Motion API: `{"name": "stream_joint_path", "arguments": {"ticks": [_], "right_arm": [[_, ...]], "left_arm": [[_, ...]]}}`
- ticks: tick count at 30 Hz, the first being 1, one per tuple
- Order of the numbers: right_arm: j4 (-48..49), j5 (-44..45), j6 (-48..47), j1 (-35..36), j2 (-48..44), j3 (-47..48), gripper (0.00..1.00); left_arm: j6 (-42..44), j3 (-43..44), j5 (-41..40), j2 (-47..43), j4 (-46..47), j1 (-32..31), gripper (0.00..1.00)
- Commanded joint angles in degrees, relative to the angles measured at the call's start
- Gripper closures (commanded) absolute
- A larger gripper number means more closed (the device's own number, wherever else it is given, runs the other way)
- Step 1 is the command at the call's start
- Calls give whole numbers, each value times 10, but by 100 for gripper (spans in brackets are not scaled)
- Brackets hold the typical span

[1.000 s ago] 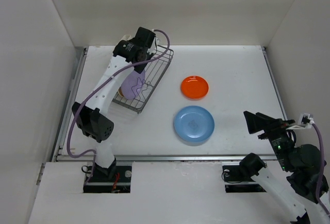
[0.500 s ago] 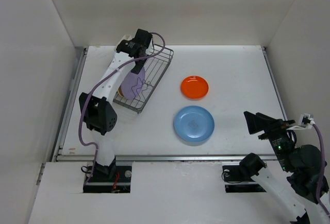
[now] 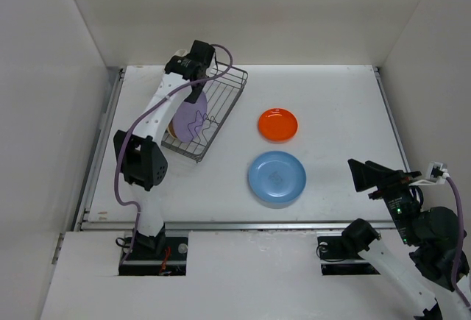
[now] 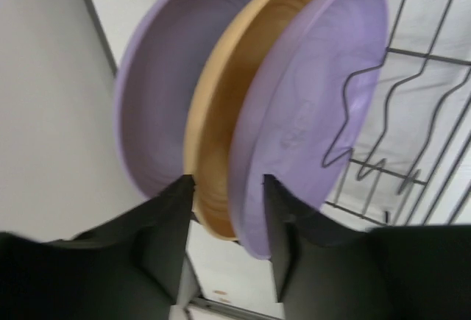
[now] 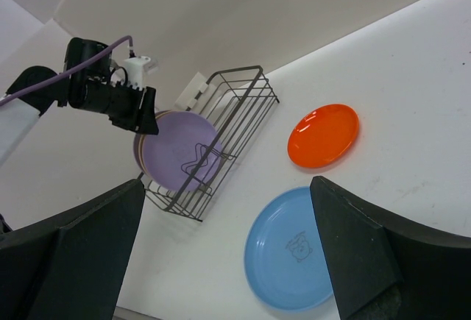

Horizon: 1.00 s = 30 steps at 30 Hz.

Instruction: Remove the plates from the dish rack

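Observation:
The dark wire dish rack stands at the back left. Three plates stand on edge in it: a lavender one, a cream-yellow one and a front lavender one, which also shows in the top view. My left gripper is open above them. Its fingers straddle the lower rims of the cream-yellow and front lavender plates. An orange plate and a blue plate lie flat on the table. My right gripper is open and empty, held high at the near right. No lime-green plate is in view.
A small white caddy sits at the rack's far corner. White walls enclose the table on the left, back and right. The rack's wavy dividers stand just right of the plates.
My left wrist has shifted slightly left and settled over the standing plates, and its elbow has swung in. The right arm and the plates on the table have not moved.

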Motion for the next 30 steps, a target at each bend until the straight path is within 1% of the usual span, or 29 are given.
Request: {"name": "stream_joint_path", "arguments": {"ticks": [1,3,7,8,11,12,16,18,20,21,26,30], "right_arm": [[28,-8,-8,4,-17,0,0],[28,-8,-8,4,-17,0,0],[28,-8,-8,4,-17,0,0],[28,-8,-8,4,-17,0,0],[28,-8,-8,4,-17,0,0],[28,-8,-8,4,-17,0,0],[28,-8,-8,4,-17,-5,0],[28,-8,-8,4,-17,-5,0],[28,-8,-8,4,-17,-5,0],[28,-8,-8,4,-17,-5,0],[28,-8,-8,4,-17,-5,0],[28,-8,-8,4,-17,-5,0]], "left_arm": [[-35,-9,42,-2,-6,2,58],[-35,-16,42,-15,8,2,52],[-29,-16,26,-37,13,2,35],[-21,-16,13,-45,20,-11,34],[-7,-37,1,-59,33,-21,34],[-7,-37,1,-67,41,-29,32],[-7,-60,6,-79,66,-29,32],[-7,-60,6,-79,66,-29,33],[-7,-66,1,-72,66,-29,35],[-7,-66,1,-66,66,-29,37],[-7,-66,1,-48,61,-29,38],[-7,-55,23,-24,54,-7,47]]}}
